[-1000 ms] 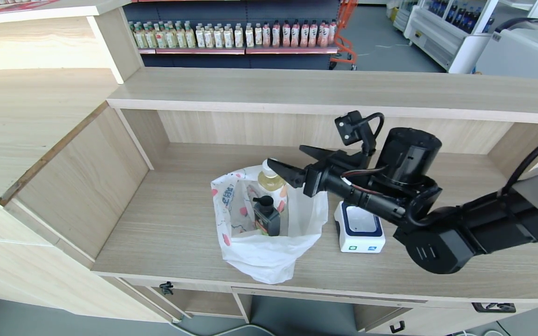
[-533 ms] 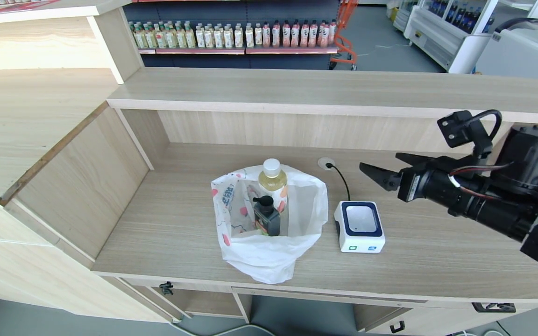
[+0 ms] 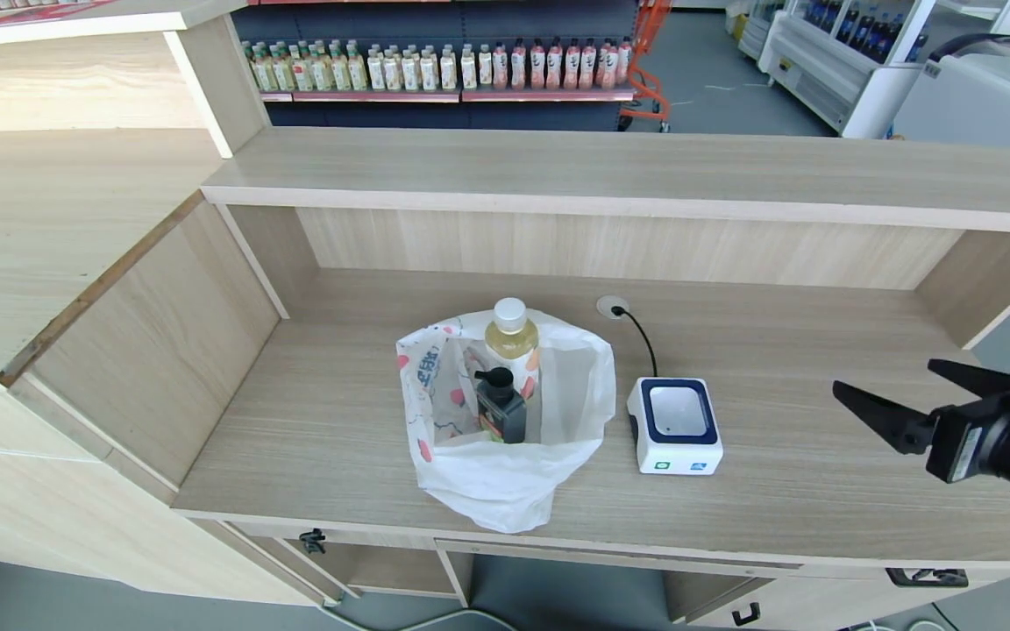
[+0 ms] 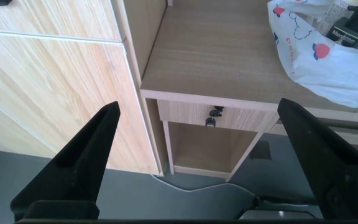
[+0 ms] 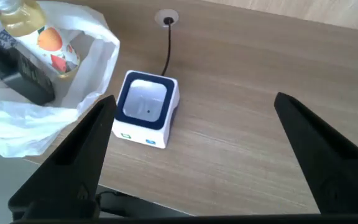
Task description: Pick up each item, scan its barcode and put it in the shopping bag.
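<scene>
Left hand [image 4: 199, 104] is hanging out past the worktop's [image 3: 821, 499] near left corner, fingers spread, carrying nothing. The bag [image 4: 316, 59] is lying well apart from it.

Right hand [image 3: 882, 375] is hovering over the worktop's right end near the front edge, fingers spread, carrying nothing.

Bag [image 3: 505, 478] is sitting near the front edge at mid-worktop, mouth gaping, well apart from the right hand. The scanner [image 3: 676, 425] is standing between the two, just beside the bag.

Inside the bag a dark pump bottle [image 3: 501, 407] is standing upright. A drink bottle [image 3: 512, 337] is standing just behind it, and the two look to be touching.

A cable [image 3: 641, 337] is running from the scanner back to a hole in the worktop.
</scene>
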